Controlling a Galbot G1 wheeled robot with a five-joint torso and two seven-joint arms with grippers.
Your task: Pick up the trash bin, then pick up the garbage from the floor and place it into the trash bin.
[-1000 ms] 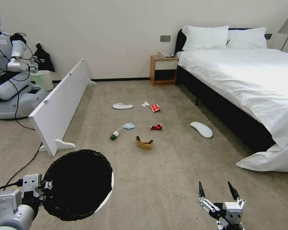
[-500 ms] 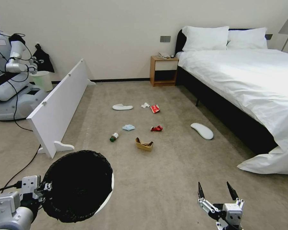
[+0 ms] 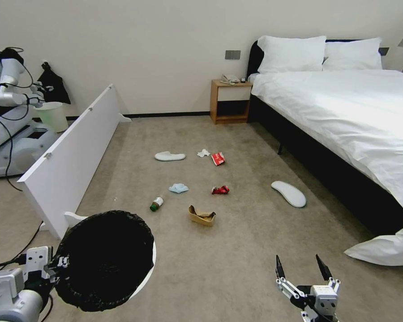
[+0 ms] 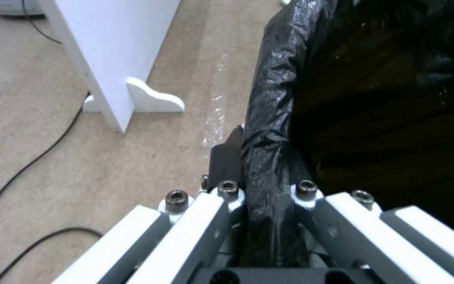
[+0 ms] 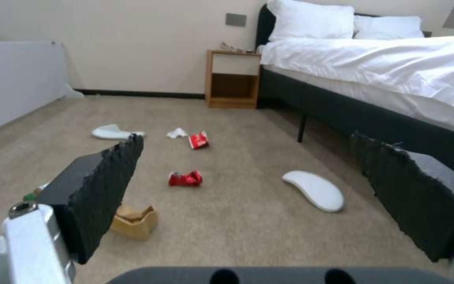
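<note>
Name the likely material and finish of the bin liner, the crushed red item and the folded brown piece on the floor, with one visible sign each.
Trash bin liner, pinched in the left hand: thin glossy black plastic film, wrinkled with shiny glints.
Crushed red can: probably thin painted metal, dented, slightly shiny.
Folded brown piece: matte paper or thin card, holding sharp creases.

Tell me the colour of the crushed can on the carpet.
Red; the crushed can shows best in the right wrist view.
</note>
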